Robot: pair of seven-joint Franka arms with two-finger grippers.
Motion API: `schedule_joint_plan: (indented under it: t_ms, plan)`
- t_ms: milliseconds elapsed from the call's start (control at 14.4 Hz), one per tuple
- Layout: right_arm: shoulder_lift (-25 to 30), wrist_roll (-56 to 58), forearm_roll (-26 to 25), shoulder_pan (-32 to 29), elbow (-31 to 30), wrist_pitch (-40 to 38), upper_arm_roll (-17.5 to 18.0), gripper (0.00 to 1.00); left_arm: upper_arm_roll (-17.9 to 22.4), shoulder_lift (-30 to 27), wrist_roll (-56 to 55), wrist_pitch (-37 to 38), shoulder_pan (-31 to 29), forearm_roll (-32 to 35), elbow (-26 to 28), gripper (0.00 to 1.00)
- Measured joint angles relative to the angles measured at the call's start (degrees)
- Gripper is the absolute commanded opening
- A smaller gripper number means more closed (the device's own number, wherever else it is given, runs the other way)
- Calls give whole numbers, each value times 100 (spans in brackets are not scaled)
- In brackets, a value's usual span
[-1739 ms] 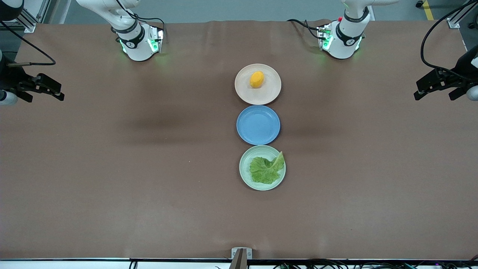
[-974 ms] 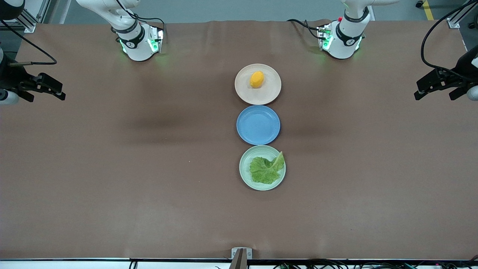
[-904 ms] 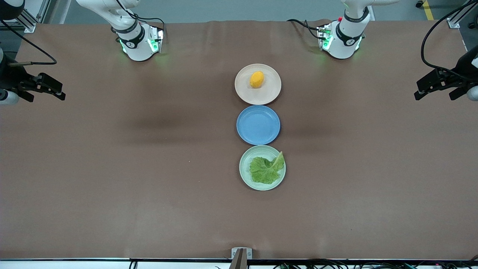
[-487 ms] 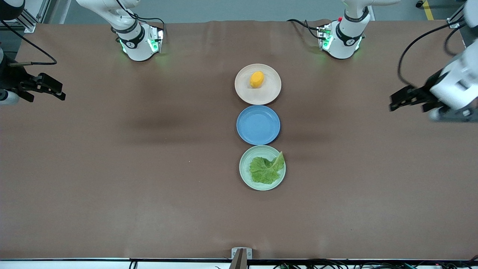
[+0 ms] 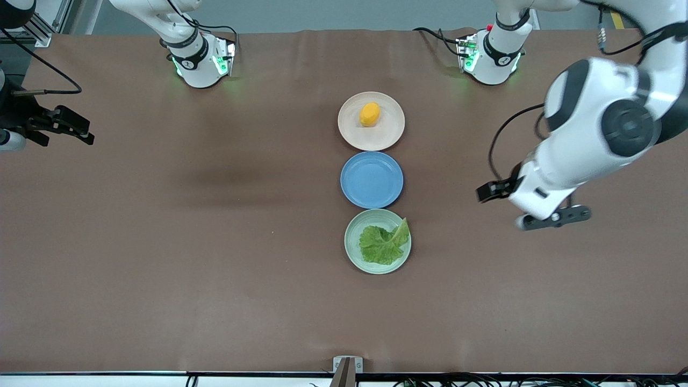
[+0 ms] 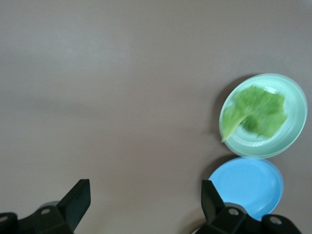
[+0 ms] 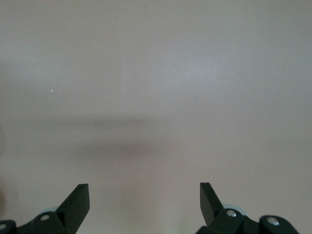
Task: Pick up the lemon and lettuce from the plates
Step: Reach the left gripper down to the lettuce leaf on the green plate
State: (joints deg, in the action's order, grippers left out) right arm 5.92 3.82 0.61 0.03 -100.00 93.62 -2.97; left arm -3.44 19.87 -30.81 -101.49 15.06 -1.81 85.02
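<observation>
The left tool point(image 5: 486, 192), fingers spread and empty, hangs over bare worktop point(image 5: 215, 242) near the lettuce point(image 5: 384, 243) on its mint plate point(image 5: 352, 252). Next it likely must centre over the leaf. The right tool point(image 5: 70, 129) waits at its end, also spread.

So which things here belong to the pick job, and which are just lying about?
Job:
- lemon on the beige-pink plate
- lettuce on the mint green plate
- left tool, open, over bare table toward the left arm's end
- right tool, open, waiting at the right arm's end

Lying about:
- blue plate, between the two
</observation>
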Motion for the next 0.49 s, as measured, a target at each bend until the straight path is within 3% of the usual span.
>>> schedule_joint_plan:
  t_ms: [487]
  plan:
    - [-47, -1, 0, 0, 56, 4, 0, 100, -12, 1005, -2959, -1981, 750, -80, -57, 100]
